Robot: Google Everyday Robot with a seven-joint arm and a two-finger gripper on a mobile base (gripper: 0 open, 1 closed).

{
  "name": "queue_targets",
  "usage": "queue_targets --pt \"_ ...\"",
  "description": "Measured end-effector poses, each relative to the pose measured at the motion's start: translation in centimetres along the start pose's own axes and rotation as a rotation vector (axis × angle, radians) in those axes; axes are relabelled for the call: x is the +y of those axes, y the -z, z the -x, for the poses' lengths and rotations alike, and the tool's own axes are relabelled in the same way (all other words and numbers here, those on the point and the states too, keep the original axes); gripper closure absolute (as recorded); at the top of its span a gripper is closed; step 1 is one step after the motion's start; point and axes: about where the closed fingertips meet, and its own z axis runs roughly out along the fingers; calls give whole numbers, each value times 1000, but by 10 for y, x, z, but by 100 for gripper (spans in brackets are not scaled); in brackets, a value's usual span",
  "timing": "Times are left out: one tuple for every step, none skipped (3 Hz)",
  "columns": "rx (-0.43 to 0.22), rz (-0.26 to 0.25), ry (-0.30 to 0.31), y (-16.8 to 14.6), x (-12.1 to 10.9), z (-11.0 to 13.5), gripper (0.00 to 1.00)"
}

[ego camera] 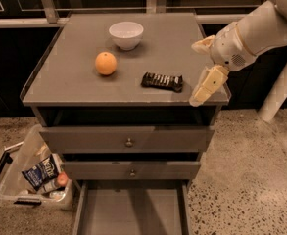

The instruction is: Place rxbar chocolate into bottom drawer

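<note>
1. Grey metal three-drawer cabinet point(74, 84): its flat top carries the bowl, fruit and bar. The two upper knobbed grey drawers point(128, 140) sit nearly closed.
2. White robot arm point(260, 26): it reaches in from the right, above the cabinet's right front corner.
3. Bottom drawer point(133, 212): this wide shallow grey tray is pulled out at floor level. The part of its floor you can see holds nothing, so the target looks ready.
4. Clear plastic bin point(15, 180): it stands on the floor left of the cabinet and holds a blue-white snack bag point(41, 171) and other small packets. Leave it alone.
5. Cream two-finger gripper point(196, 74): it hovers just right of the bar, fingers spread wide and holding nothing.
6. White ceramic bowl point(126, 35): it stands at the rear of the top. No contents can be confirmed.
7. Rxbar chocolate point(162, 81): this dark glossy flat bar lies near the front edge, well apart from the bowl. Expect it to be light, slightly pliable and slick in its wrapper. Grip it across the short width at mid-length, because the low profile leaves little to grasp and a shallow pinch may slip.
8. Round orange fruit point(106, 63): it rests left of the bar, apart from it.
</note>
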Motion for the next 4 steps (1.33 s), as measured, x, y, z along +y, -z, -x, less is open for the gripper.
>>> queue_targets --pt "-44 17 -12 -22 -16 3 0" --pt "-63 29 -23 -39 -30 5 0" --pt "-71 51 -32 -56 -41 5 0" --pt "-71 73 -45 -74 -53 4 0"
